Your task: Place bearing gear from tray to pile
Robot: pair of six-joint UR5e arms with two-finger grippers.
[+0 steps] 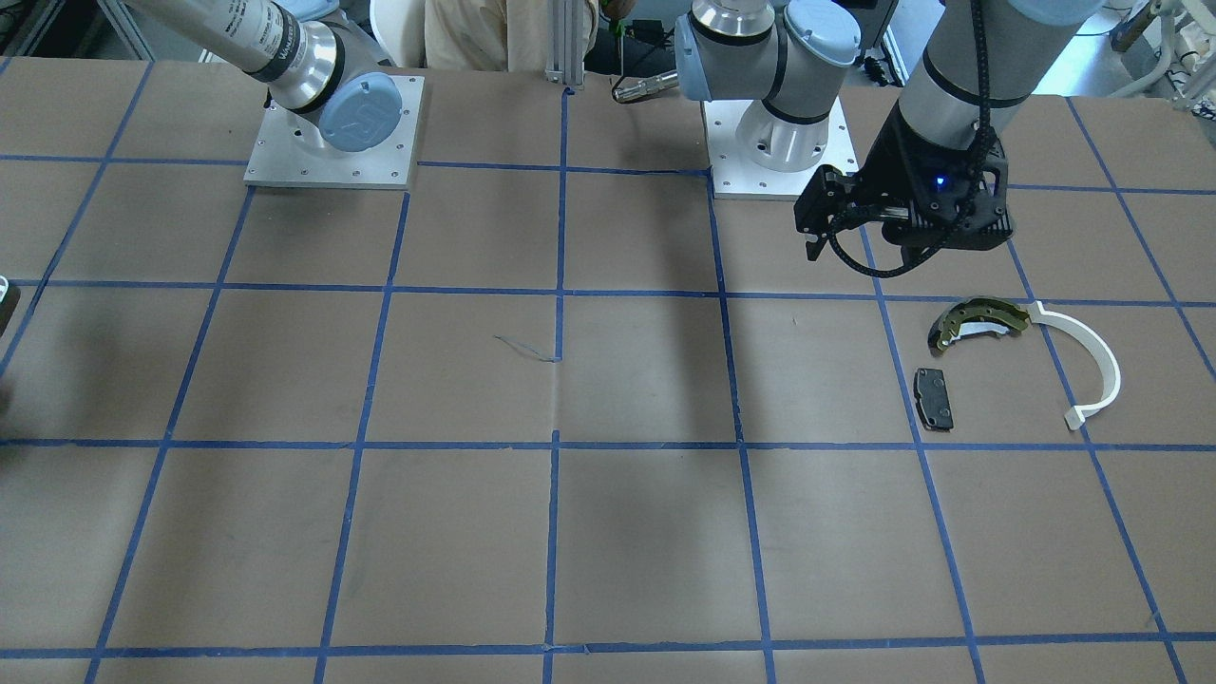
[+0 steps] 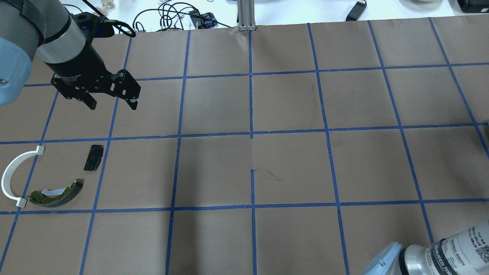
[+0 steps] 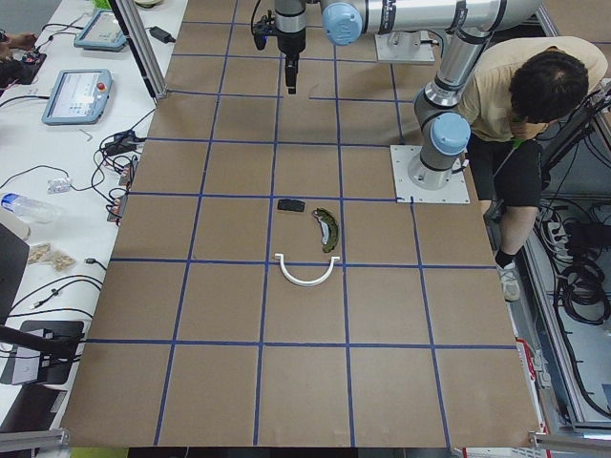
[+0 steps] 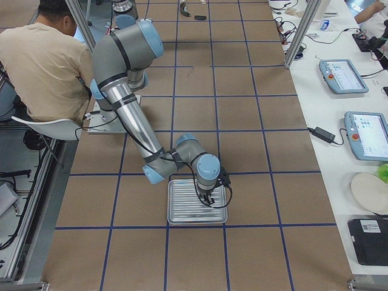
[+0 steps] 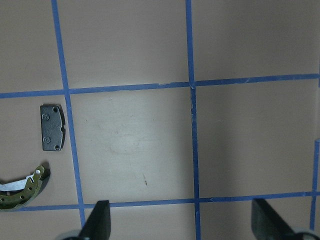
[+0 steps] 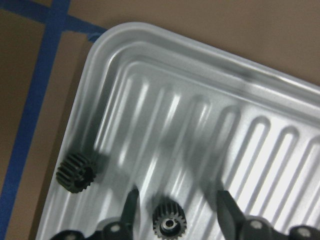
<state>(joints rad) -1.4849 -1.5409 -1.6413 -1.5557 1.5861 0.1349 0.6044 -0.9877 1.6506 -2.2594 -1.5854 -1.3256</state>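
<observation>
Two small dark gears lie in the ribbed metal tray (image 6: 200,115). One gear (image 6: 169,223) sits between my right gripper's open fingers, apart from both; the other gear (image 6: 76,172) lies by the tray's rim. My right gripper (image 6: 177,207) hangs low over the tray (image 4: 182,209). The pile lies far off: a brass-and-white brake shoe (image 2: 57,192), a white plastic arc (image 2: 13,173) and a black pad (image 2: 94,157). My left gripper (image 2: 112,104) is open and empty, held above the table beyond the pile.
Blue tape lines grid the brown table. A seated person (image 4: 42,60) is beside the robot's base. Tablets and cables (image 3: 76,95) lie on the side bench. The arm bases (image 1: 332,133) stand on metal plates.
</observation>
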